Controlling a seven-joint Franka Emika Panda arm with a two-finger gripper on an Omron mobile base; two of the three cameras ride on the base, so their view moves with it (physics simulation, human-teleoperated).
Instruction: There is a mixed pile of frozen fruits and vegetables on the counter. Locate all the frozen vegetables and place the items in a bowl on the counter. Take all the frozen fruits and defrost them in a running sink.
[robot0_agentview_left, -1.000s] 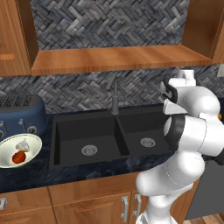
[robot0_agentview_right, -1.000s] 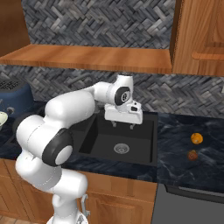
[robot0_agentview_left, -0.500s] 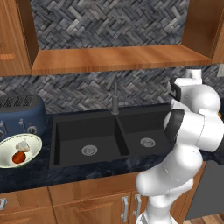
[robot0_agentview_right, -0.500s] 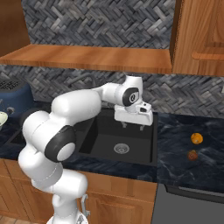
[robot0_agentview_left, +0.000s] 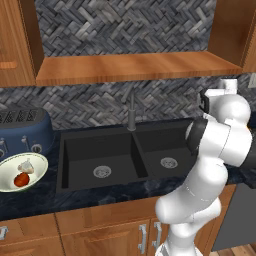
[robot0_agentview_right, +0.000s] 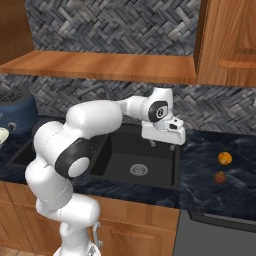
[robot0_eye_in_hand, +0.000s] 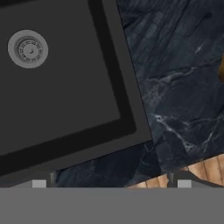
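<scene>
This is a home kitchen; below the end effector (robot0_agentview_right: 162, 144) lies a matte black double-basin sink (robot0_agentview_left: 120, 160) with round metal drains, set in a dark marbled stone bench (robot0_agentview_right: 220, 185); a slim faucet (robot0_agentview_left: 131, 111) rises behind it against a grey herringbone-tiled wall (robot0_agentview_left: 125, 25); above runs a wooden shelf (robot0_agentview_left: 135, 67) between brown cabinets (robot0_agentview_right: 230, 40); far off to its left stands a blue toaster (robot0_agentview_left: 22, 132); wooden cabinet doors (robot0_agentview_left: 105, 235) sit under the bench.
</scene>
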